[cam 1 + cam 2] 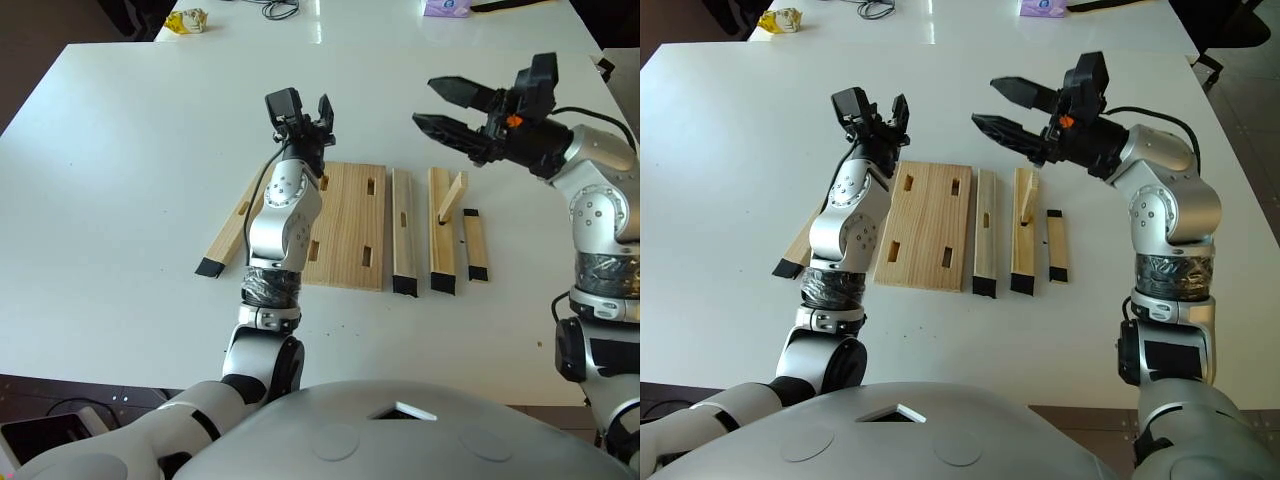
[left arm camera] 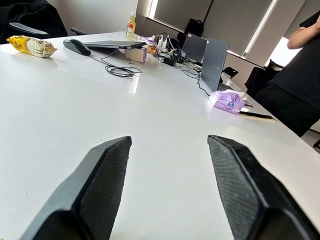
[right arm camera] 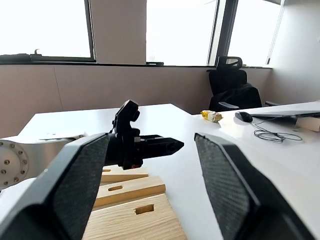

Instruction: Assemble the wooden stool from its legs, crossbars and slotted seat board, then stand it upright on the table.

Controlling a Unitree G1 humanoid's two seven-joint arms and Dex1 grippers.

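Note:
The slotted seat board (image 1: 350, 225) lies flat mid-table. Right of it lie two legs (image 1: 402, 230), (image 1: 440, 235). A short crossbar (image 1: 453, 196) stands tilted in the second leg's slot. Another short piece (image 1: 476, 245) lies farthest right. More leg pieces (image 1: 228, 235) lie left of the board, partly hidden by my left arm. My left gripper (image 1: 305, 112) is raised above the board's far left corner, open and holding nothing. My right gripper (image 1: 425, 101) hovers open above the far ends of the right-hand legs. The right wrist view shows the board (image 3: 137, 222) below its open fingers (image 3: 80, 170).
The white table (image 1: 120, 150) has free room on the left and in front. At the far edge lie a yellow snack packet (image 1: 187, 20), cables (image 1: 280, 8) and a purple pouch (image 1: 447, 8). Laptops (image 2: 212, 55) stand farther back.

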